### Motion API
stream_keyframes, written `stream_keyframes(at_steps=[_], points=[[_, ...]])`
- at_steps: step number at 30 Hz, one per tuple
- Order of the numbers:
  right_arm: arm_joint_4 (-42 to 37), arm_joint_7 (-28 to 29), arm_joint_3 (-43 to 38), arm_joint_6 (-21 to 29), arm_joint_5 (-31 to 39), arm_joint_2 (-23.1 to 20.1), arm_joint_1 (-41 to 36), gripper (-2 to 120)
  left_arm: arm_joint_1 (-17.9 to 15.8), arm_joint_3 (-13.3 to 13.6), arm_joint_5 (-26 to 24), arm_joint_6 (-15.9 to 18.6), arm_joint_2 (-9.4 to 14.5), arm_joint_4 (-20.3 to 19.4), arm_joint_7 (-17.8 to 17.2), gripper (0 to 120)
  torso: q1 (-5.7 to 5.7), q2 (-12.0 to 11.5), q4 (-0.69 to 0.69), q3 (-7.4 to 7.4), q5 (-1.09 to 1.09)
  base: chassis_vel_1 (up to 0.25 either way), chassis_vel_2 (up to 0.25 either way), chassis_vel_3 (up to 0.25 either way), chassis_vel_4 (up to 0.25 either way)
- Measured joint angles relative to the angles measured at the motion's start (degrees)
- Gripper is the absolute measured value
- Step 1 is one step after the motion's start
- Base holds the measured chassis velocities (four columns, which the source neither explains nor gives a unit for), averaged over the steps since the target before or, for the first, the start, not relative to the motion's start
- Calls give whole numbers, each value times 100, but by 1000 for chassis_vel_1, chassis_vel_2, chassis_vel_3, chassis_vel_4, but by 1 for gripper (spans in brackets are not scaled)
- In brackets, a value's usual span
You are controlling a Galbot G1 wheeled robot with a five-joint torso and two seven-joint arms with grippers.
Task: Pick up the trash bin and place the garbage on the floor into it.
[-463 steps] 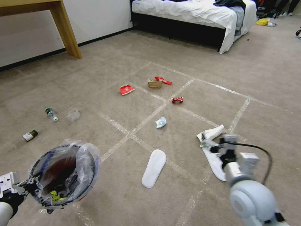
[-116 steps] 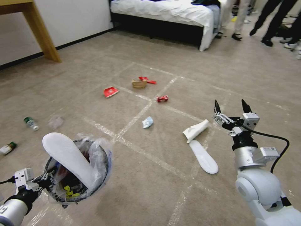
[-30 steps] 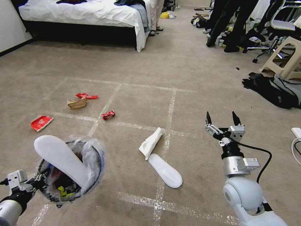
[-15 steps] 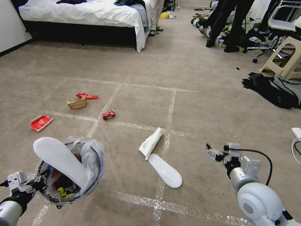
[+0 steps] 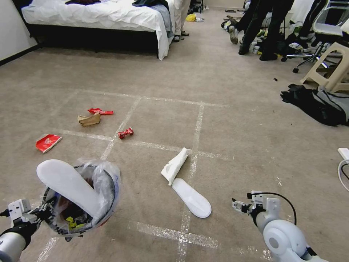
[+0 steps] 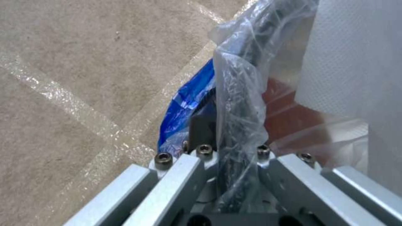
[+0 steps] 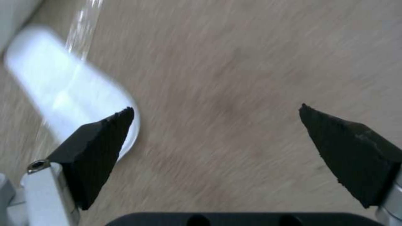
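The trash bin [image 5: 105,196], red with a crinkled clear liner, hangs at the lower left, and my left gripper [image 5: 36,216] is shut on its rim [image 6: 238,131]. A white slipper [image 5: 67,185] sticks up out of it. On the carpeted floor [image 5: 225,127] a second white slipper [image 5: 191,197] lies beside a folded white paper [image 5: 175,166]. Farther left are a red wrapper [image 5: 125,133], brown paper [image 5: 89,119], another red wrapper [image 5: 100,111] and a flat red packet [image 5: 48,142]. My right gripper [image 5: 237,205] is low, right of the floor slipper [image 7: 67,91], open [image 7: 215,111] over bare carpet.
A bed [image 5: 109,14] with white sheets stands at the back left. Dark bags [image 5: 320,105] and a plastic stool [image 5: 329,69] are at the right, with people's legs behind. A white cable [image 5: 341,171] lies at the right edge. Tape lines [image 5: 196,127] cross the carpet.
Over the last second my right arm has dropped from a raised pose to just above the floor, right of the slipper. The bin and the litter have stayed put.
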State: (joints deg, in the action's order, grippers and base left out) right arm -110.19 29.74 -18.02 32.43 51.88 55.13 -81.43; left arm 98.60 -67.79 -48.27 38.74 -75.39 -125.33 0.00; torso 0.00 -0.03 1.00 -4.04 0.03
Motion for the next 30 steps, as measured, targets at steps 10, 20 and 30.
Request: stream_keyframes(at_steps=[10, 20, 30], points=[[898, -566, 506, -274, -75, 249, 402, 100, -47, 41, 40, 18, -28, 86, -35, 1, 0, 0, 1, 0, -2, 0, 0, 0, 0], [1591, -1068, 788, -615, -330, 537, 723, 100, -44, 61, 70, 20, -14, 94, -43, 1, 0, 0, 1, 0, -2, 0, 0, 0, 0], [1989, -1459, 1023, -831, -500, 1028, 1051, 100, -26, 83, 95, 25, -23, 93, -48, 1, 0, 0, 0, 1, -2, 0, 0, 0, 0]])
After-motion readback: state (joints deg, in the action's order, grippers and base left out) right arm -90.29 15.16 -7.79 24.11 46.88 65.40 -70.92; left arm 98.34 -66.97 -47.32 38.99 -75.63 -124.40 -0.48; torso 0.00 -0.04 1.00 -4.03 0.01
